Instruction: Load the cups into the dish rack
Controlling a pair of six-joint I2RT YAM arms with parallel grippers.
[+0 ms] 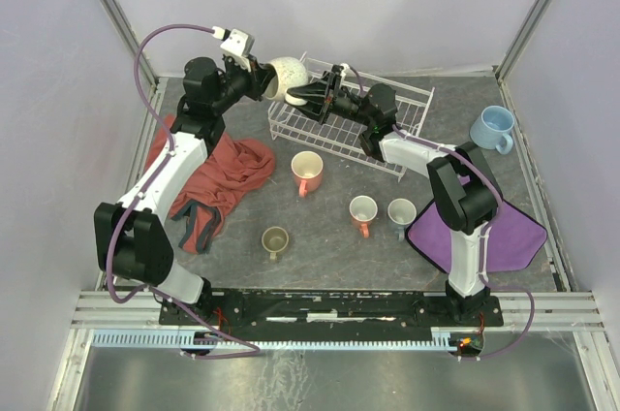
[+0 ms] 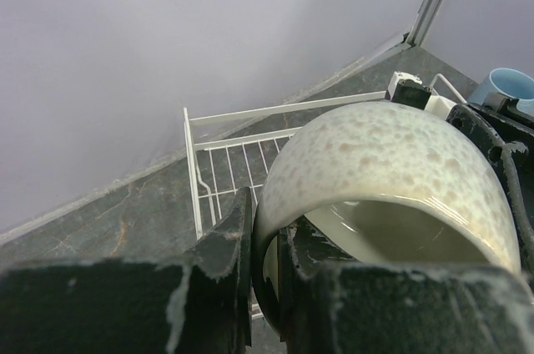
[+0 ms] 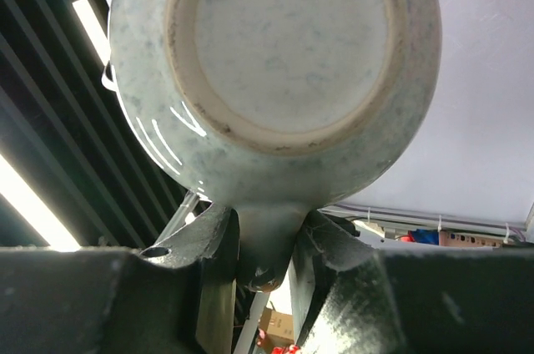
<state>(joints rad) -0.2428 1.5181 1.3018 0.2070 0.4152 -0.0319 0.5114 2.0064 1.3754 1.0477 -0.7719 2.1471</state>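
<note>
A speckled cream cup (image 1: 289, 79) hangs tipped on its side above the left end of the white wire dish rack (image 1: 412, 101). My left gripper (image 1: 265, 82) is shut on its rim, one finger inside and one outside the wall (image 2: 265, 229). My right gripper (image 1: 313, 94) is shut on the cup's handle (image 3: 265, 237), with the cup's base (image 3: 284, 45) facing its camera. On the table stand a salmon-orange cup (image 1: 307, 171), a white-and-orange cup (image 1: 363, 211), a grey-blue cup (image 1: 401, 214), an olive cup (image 1: 275, 240) and a light blue cup (image 1: 494, 128).
A red cloth (image 1: 218, 173) lies crumpled under the left arm. A purple cloth (image 1: 484, 232) lies by the right arm's base. Grey walls and frame posts close in the back and sides. The rack (image 2: 225, 145) lies just below the held cup.
</note>
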